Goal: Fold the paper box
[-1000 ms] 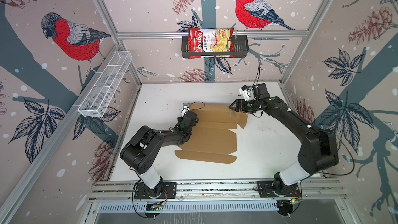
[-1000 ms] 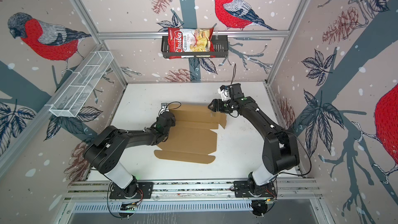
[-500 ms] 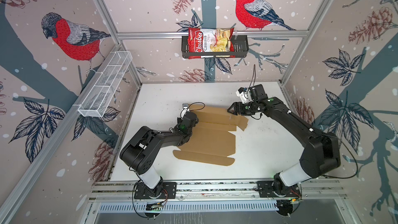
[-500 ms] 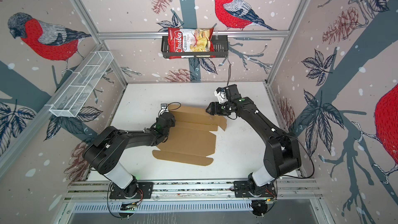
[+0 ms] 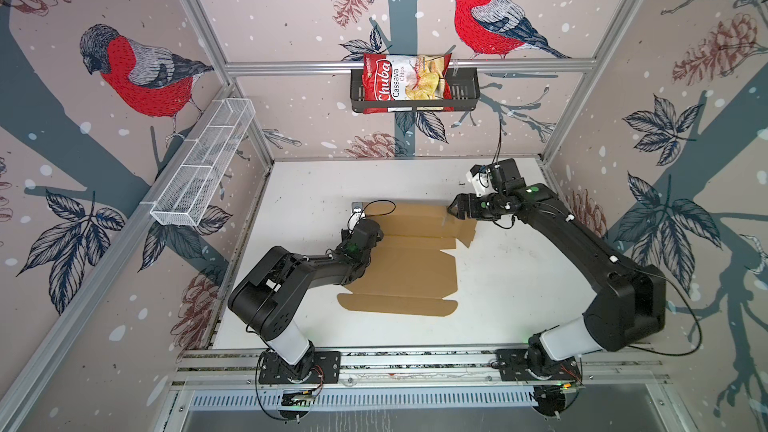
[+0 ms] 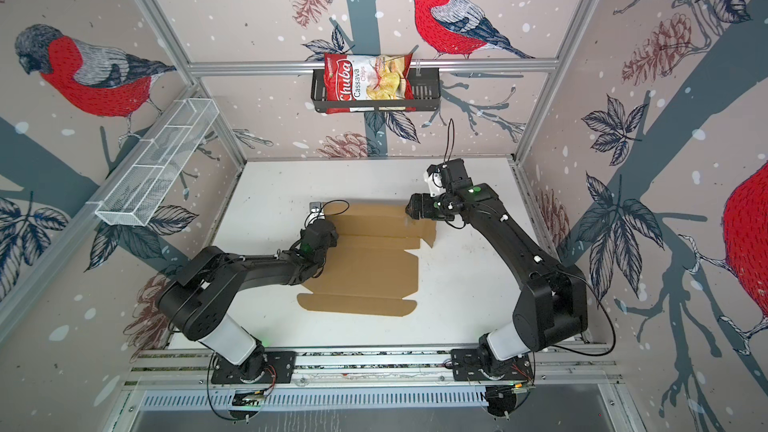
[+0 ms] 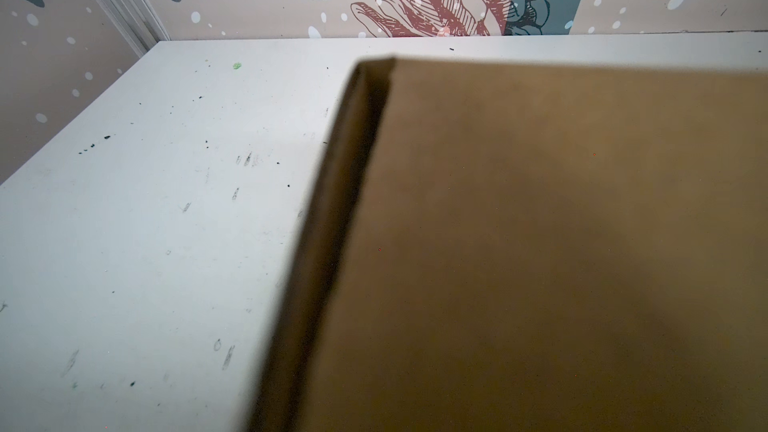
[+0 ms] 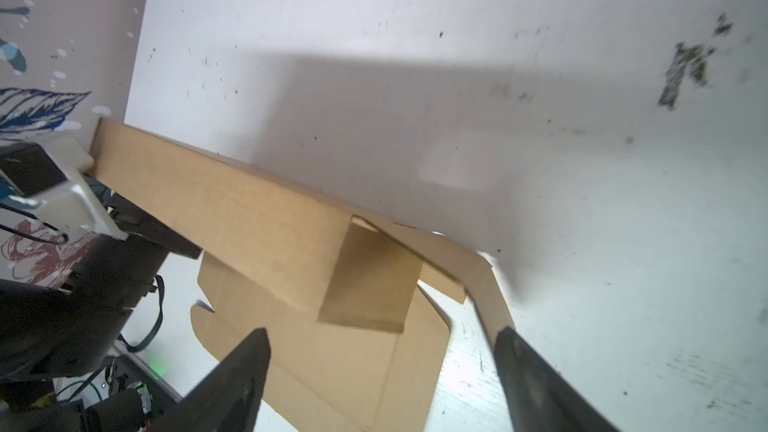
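The walls (image 5: 291,14) show red birds, pinecones and leaves. The white table (image 5: 498,284) has small dark marks, maybe dirt. A white wire shelf (image 5: 199,168) hangs on one wall.

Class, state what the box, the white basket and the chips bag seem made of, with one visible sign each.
The box looks like matte brown cardboard: creased fold lines. The basket is white wire mesh, probably coated metal: see-through grid. The bag is glossy printed film, likely plastic: crinkled shine.

The left arm (image 5: 320,272) hides the left claw and part of the paper box (image 5: 415,276).
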Controlling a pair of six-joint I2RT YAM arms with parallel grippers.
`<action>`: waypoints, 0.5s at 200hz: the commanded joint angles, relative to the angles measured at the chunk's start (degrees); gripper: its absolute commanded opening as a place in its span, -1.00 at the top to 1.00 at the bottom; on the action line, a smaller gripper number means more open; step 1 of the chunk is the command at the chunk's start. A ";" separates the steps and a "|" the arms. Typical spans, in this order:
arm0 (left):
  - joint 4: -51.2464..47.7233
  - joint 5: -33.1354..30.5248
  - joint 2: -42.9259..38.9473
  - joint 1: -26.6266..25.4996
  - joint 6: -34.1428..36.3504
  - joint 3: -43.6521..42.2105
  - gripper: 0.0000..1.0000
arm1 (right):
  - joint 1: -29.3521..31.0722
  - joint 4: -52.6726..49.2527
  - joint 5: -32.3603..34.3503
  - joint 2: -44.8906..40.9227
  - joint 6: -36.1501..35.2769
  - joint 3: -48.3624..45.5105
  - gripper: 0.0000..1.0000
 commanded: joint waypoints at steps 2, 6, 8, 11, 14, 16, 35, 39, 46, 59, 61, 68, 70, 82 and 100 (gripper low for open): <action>-2.90 -2.51 0.14 -0.27 0.68 -0.20 1.00 | 2.48 -5.13 8.03 -0.72 2.77 3.89 -0.66; -2.93 -2.63 0.14 -0.34 0.61 -0.22 1.00 | 3.50 -5.58 9.95 -0.72 3.69 4.59 -0.66; -2.93 -2.71 0.22 -0.37 0.56 -0.21 1.00 | 3.98 -5.72 10.85 -0.72 4.16 4.78 -0.65; -3.00 -2.78 0.20 -0.38 0.41 -0.30 1.00 | 4.80 -5.77 12.15 -0.77 5.00 5.00 -0.64; -2.97 -2.91 0.22 -0.46 0.34 -0.21 1.00 | 5.65 -5.72 13.12 -0.83 5.75 5.07 -0.64; -3.05 -2.91 0.26 -0.43 0.25 -0.23 1.00 | 6.10 -5.62 13.69 -0.81 6.19 5.12 -0.63; -2.97 -3.08 0.46 -0.72 -0.11 -0.19 1.00 | 10.56 -3.63 15.57 -0.33 10.85 4.16 -0.60; -2.93 -3.09 0.57 -0.81 -0.15 -0.26 1.00 | 10.96 -2.69 15.33 -0.20 11.62 3.72 -0.60; -2.75 -3.05 0.80 -0.95 -0.10 -0.21 1.00 | 10.96 -0.83 14.49 -0.03 12.74 2.90 -0.58; -2.54 -3.05 1.31 -1.16 -0.11 -0.06 1.00 | 10.22 2.70 12.60 0.55 14.17 2.03 -0.55; -2.50 -3.08 1.43 -1.15 -0.13 -0.06 1.00 | 9.99 3.21 12.19 0.70 14.36 1.94 -0.54; -2.58 -3.10 1.62 -1.18 -0.27 0.06 1.00 | 9.51 4.99 10.70 1.22 15.06 1.54 -0.52; -2.58 -3.07 1.60 -1.18 -0.21 0.04 1.00 | 9.31 5.43 10.27 1.39 15.20 1.49 -0.52; -2.50 -3.03 1.71 -1.26 -0.14 0.28 1.00 | 8.45 7.61 7.87 2.63 16.04 1.08 -0.46; -2.41 -3.01 1.72 -1.35 0.15 0.49 1.00 | 8.07 9.51 5.76 4.42 16.57 0.73 -0.42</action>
